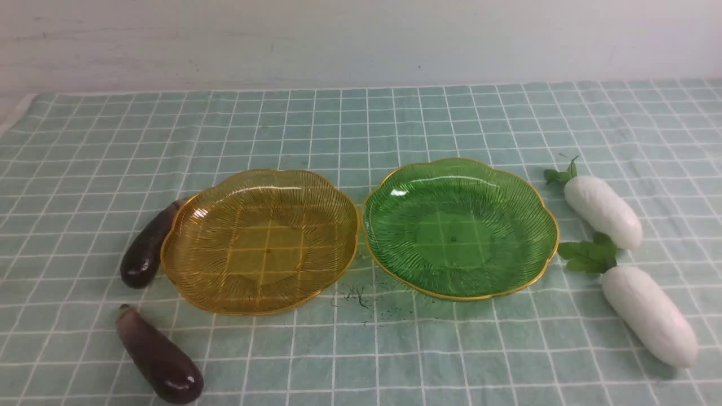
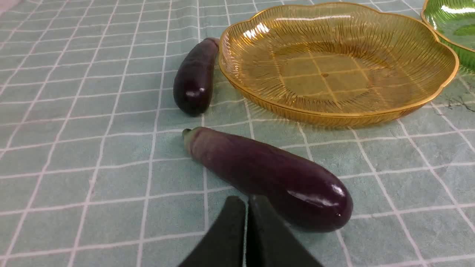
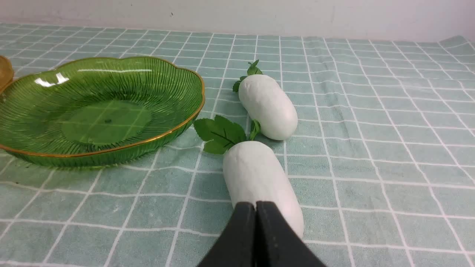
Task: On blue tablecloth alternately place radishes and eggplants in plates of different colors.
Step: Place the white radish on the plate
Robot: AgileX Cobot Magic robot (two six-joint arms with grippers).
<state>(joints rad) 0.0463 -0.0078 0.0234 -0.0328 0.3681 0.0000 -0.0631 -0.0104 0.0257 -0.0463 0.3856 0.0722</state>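
On the blue tablecloth an amber plate and a green plate stand side by side, both empty. Two dark purple eggplants lie left of the amber plate: one touches its rim, the other lies nearer the front. Two white radishes lie right of the green plate, one farther back, one nearer. Neither arm shows in the front view. My left gripper is shut and empty, just short of the near eggplant. My right gripper is shut and empty before the near radish.
A pale wall runs behind the table's far edge. Small dark specks lie on the cloth between the plates at the front. The cloth's left edge shows at the far left corner.
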